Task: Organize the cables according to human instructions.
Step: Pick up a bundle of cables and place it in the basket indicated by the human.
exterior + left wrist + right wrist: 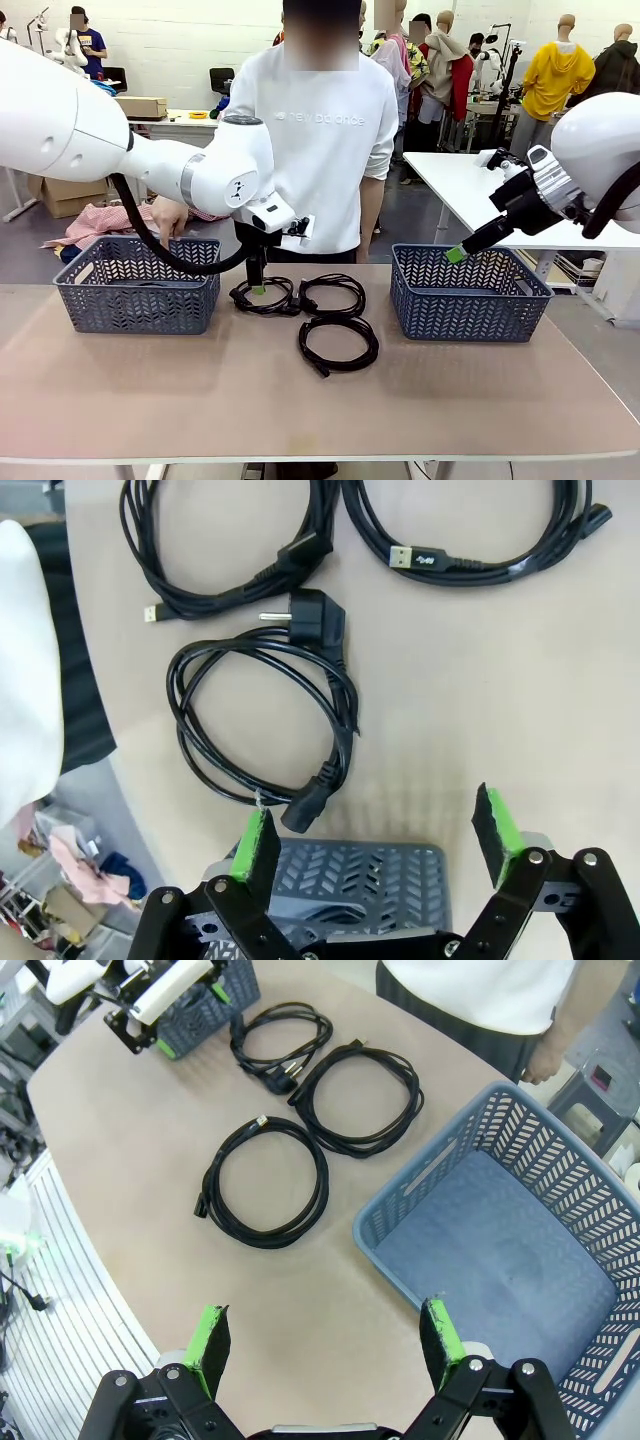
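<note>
Three coiled black cables lie mid-table between two baskets: a left one [262, 296], a far one [333, 292] and a near one [338, 344]. My left gripper [257, 284] points down just over the left coil. In the left wrist view its jaws [377, 835] stand open and empty. That coil [262, 725], with a round plug, lies just beyond the fingertips, and the two other coils [230, 555] [470, 535] lie farther off. My right gripper [455, 253] hovers above bare table on the near side of the right basket, open [325, 1340] with nothing in it; the three coils [265, 1182] [362, 1100] [283, 1040] lie ahead of it.
A grey-blue basket [137, 283] stands at the left and another [468, 292] [500, 1250] at the right. A person in a white top stands at the far side, one hand [170, 215] at the left basket's far rim. The near half of the table is bare.
</note>
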Action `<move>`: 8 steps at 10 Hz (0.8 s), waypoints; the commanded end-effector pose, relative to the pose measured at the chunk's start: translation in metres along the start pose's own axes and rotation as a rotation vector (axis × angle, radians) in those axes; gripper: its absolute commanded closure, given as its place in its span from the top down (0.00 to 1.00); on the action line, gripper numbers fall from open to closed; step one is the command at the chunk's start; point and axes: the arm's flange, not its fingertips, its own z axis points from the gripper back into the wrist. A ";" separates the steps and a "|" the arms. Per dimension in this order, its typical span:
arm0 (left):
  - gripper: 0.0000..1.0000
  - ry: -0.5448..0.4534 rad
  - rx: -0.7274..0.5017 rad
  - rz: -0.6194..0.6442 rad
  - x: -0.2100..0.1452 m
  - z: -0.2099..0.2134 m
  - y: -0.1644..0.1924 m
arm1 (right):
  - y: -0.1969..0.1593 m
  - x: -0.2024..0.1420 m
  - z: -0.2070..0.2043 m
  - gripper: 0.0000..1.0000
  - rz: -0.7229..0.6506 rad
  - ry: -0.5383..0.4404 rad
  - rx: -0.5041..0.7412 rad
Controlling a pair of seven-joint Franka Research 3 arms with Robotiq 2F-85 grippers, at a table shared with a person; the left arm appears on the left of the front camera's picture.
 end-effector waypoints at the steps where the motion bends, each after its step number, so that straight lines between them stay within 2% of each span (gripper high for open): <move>1: 1.00 -0.001 0.007 -0.010 -0.003 0.008 -0.007 | -0.002 0.001 0.000 1.00 0.001 -0.021 0.016; 5: 1.00 -0.008 0.007 -0.006 0.004 0.007 -0.002 | -0.002 0.001 0.000 1.00 0.001 -0.021 0.016; 8: 1.00 0.003 0.008 -0.025 0.002 -0.020 -0.002 | -0.002 0.001 0.000 1.00 0.001 -0.021 0.016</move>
